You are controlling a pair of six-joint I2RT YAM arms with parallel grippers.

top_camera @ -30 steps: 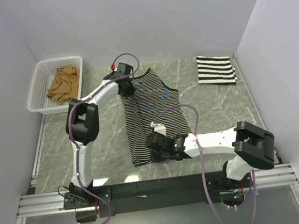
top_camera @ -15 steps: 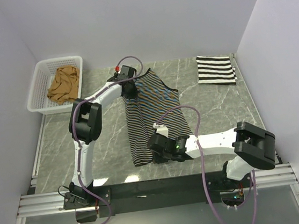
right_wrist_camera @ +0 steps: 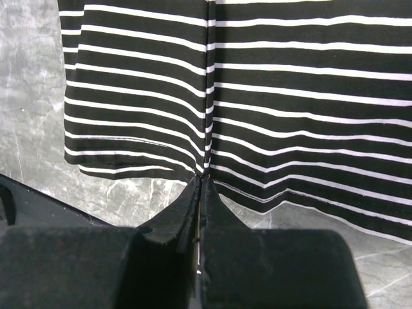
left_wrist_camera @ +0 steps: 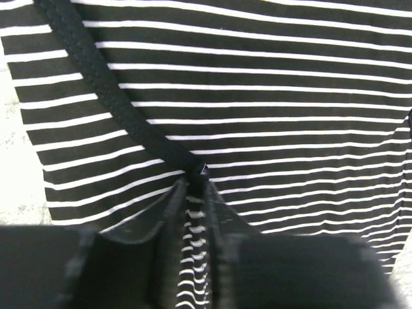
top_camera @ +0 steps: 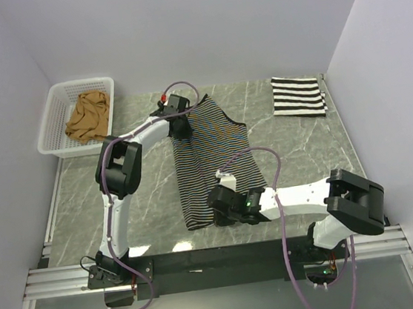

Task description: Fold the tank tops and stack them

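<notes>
— What's at the far left?

— I've got the basket [top_camera: 54,139] at the far left corner, with the tan top [top_camera: 88,116] crumpled inside it. The left arm's elbow is near it.

— And the left arm?

— It reaches out to the far end of the thin-striped top [top_camera: 215,161]. On my wrist view the left fingers [left_wrist_camera: 168,209] sit right where a dark strap meets the body of that top. They stand slightly apart, with striped cloth showing in the narrow gap. I can't tell whether they are pinching it or merely resting over it.

— Where does that top lie?

— Flat on the table [top_camera: 148,198], down the middle between the two arms, straps at the far end and hem toward the bases.

— Right arm?

— It lies low across the near side, reaching in from the right. The right fingers [right_wrist_camera: 180,209] are clenched together on the hem at the near edge of the thin-striped top; the stripes pull in toward the tips and a ridge runs up the cloth from them.

— Anything farther right?

— The bold top [top_camera: 298,96], folded into a neat rectangle at the far right corner of the table, well apart from both arms.
</notes>
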